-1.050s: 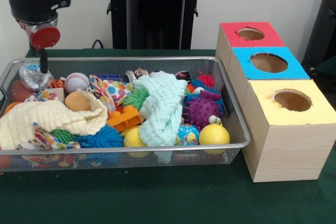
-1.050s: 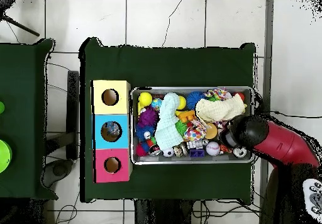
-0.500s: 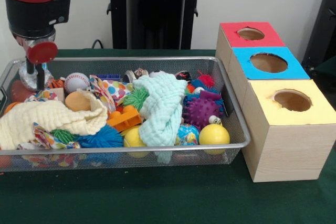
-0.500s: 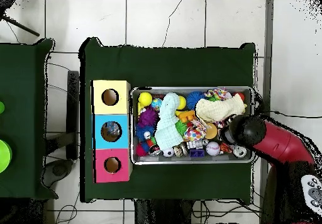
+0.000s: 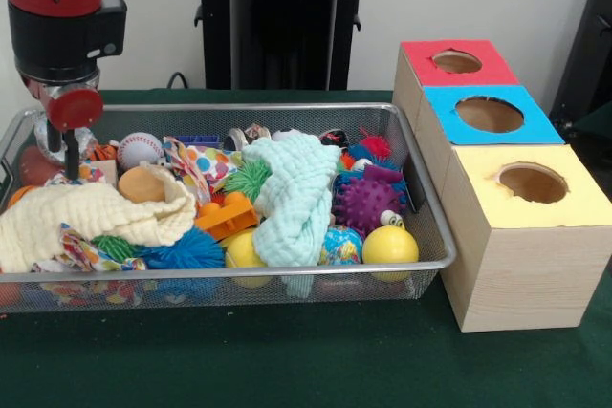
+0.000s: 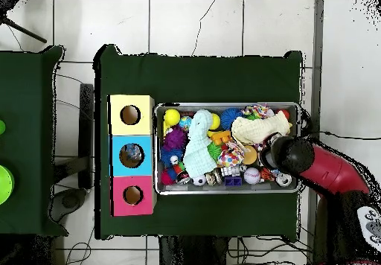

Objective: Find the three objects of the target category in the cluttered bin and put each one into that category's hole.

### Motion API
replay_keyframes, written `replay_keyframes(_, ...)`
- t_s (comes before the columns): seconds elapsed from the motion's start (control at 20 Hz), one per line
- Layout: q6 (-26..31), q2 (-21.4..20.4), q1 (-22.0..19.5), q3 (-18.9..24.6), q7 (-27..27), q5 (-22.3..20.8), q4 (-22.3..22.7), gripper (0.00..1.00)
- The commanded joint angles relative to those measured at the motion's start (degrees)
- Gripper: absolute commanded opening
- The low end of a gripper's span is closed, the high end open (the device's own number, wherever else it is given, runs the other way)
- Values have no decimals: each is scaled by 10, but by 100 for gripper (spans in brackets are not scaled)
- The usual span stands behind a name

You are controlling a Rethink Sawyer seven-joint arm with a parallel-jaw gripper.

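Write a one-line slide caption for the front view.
Gripper lowered into the bin's corner, far from the three boxes.

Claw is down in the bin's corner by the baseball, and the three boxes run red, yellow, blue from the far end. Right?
Not quite. In the front view the boxes run red, blue, yellow. The claw is in the bin corner by the baseball.

Gripper (image 5: 71,161) dropped lower into bin's (image 5: 287,274) left end, w/ arm.
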Motion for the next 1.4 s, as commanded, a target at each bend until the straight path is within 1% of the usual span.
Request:
replay_keyframes(0.05,4,-6,1,43,-5,-11,40,100)
replay_keyframes(0.25,43,-26,14,29,-9,-11,27,100)
replay_keyframes(0.35,71,-31,23,17,-14,-15,13,100)
replay_keyframes(0.5,86,-42,24,7,-17,-18,15,100)
replay_keyframes(0.7,109,-50,12,5,-36,-23,13,100)
replay_keyframes(0.85,115,-49,2,3,-43,-29,11,100)
replay_keyframes(1.0,105,-45,-11,8,-46,-30,25,100)
replay_keyframes(1.4,109,-40,-36,7,-57,-41,27,100)
